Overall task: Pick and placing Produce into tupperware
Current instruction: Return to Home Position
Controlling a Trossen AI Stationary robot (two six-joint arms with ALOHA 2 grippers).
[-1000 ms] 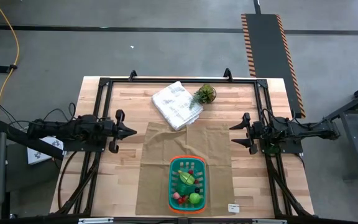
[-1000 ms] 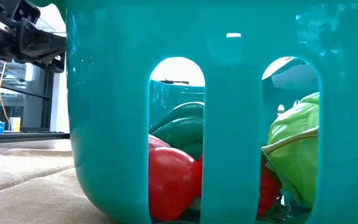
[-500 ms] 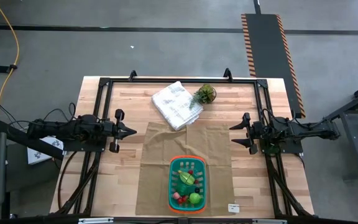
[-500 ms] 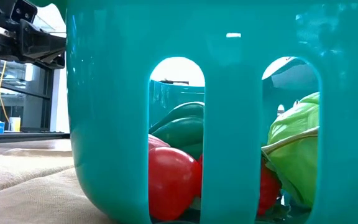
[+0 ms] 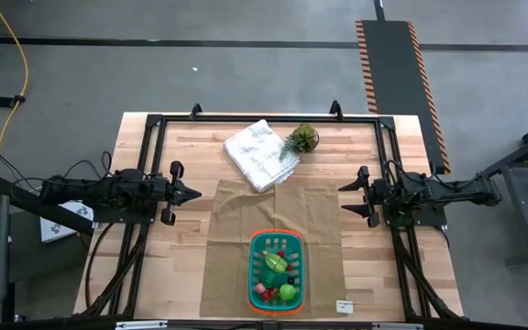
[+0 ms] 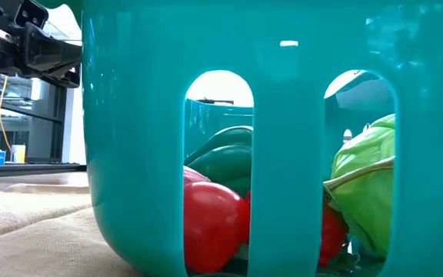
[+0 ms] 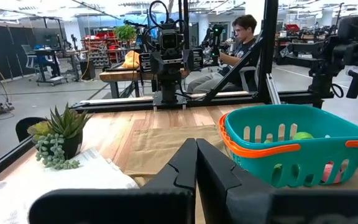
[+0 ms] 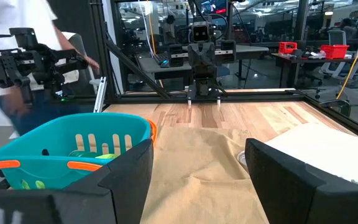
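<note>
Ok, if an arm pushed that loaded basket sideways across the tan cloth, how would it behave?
The basket would probably stay stiff; its slotted plastic walls hold their shape. The tan cloth under it looks wrinkled, so it would likely bunch up. The rounded produce inside lies loose and may roll.

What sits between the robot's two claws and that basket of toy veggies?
Nothing visible. Only flat tan cloth lies between the left gripper, the right gripper and the basket; both grippers hang well apart from it.
</note>
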